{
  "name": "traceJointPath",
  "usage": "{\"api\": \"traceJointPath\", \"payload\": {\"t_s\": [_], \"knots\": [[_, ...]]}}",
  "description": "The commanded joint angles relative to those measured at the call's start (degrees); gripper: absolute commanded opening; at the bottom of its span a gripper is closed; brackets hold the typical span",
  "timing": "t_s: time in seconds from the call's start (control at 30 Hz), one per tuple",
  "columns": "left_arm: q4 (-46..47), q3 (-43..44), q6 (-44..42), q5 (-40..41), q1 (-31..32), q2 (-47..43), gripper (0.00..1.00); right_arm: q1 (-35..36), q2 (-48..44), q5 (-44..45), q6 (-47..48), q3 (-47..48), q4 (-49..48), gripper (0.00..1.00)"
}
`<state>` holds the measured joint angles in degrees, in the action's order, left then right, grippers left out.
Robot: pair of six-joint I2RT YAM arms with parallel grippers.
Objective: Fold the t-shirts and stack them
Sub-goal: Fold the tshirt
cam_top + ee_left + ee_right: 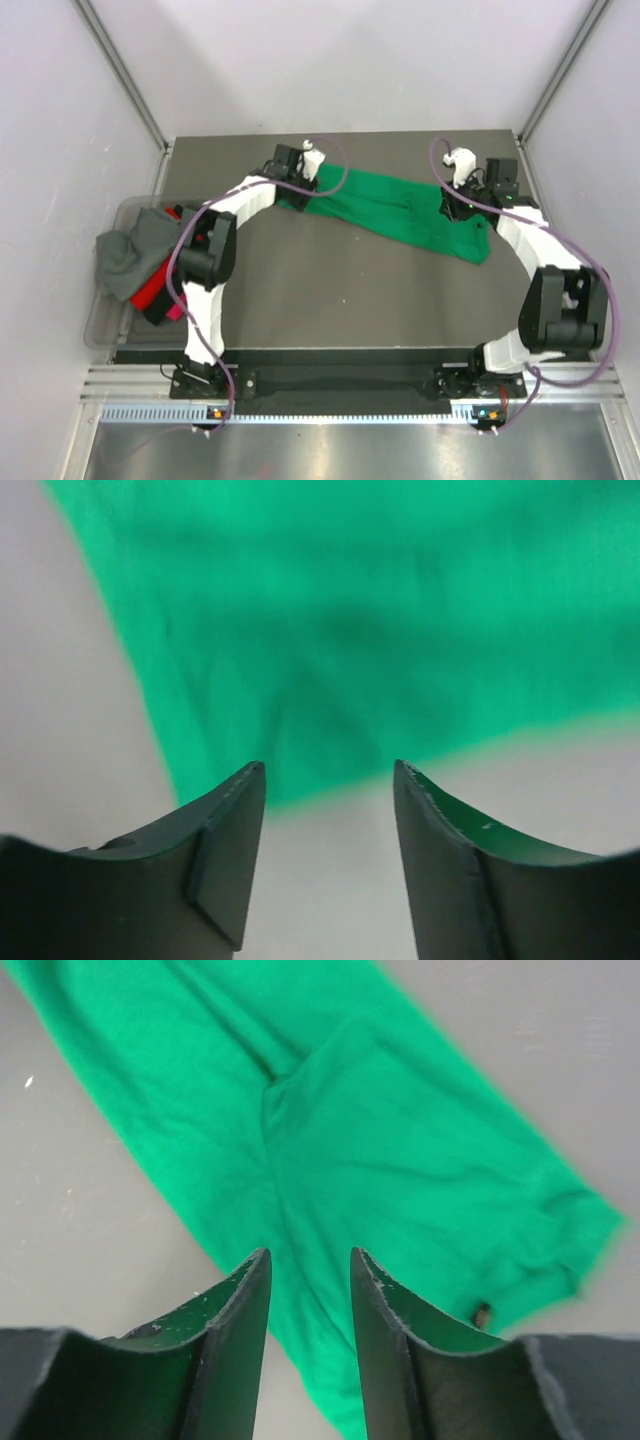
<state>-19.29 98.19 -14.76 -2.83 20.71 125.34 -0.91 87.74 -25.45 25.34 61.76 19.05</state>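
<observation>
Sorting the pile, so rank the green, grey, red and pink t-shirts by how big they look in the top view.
1. green t-shirt, spread out.
2. grey t-shirt, bunched up.
3. red t-shirt, mostly covered.
4. pink t-shirt, only a sliver showing.
Red and pink are partly buried, so this ranks visible area only.

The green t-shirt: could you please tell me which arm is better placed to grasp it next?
Probably the right: the right claw, open, is squarely over the green t-shirt, whereas the left claw, also open, reaches only its edge.

Green t-shirt (400, 215) in a crumpled band; grey, red, pink t-shirts (135, 262) heaped left.
</observation>
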Motion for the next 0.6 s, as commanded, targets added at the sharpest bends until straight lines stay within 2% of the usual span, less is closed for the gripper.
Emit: {"api": "traceJointPath", "payload": {"t_s": [0.0,0.13,0.27,0.4,0.57], "knots": [[8.75,-9.84,-5.87,1.16,-0.85,-14.32,0.60,-1.72,-6.18,6.37,-3.70,-0.67,-1.99,0.39],[4.79,-14.77,-12.30,2.30,-1.28,-17.49,0.61,-9.98,-4.09,2.10,-12.23,0.02,0.02,0.45],[4.00,-16.02,-14.50,1.96,-1.81,-17.59,0.64,-14.99,1.28,-2.92,-13.21,2.75,5.11,0.51],[1.28,-13.03,-15.29,0.28,-2.08,-13.91,0.65,-16.67,4.27,-5.48,-13.65,3.11,7.41,0.54],[-5.30,-3.99,-14.06,-3.58,-3.92,-7.66,0.63,-17.28,4.54,-6.45,-12.86,2.58,7.84,0.54]]}}
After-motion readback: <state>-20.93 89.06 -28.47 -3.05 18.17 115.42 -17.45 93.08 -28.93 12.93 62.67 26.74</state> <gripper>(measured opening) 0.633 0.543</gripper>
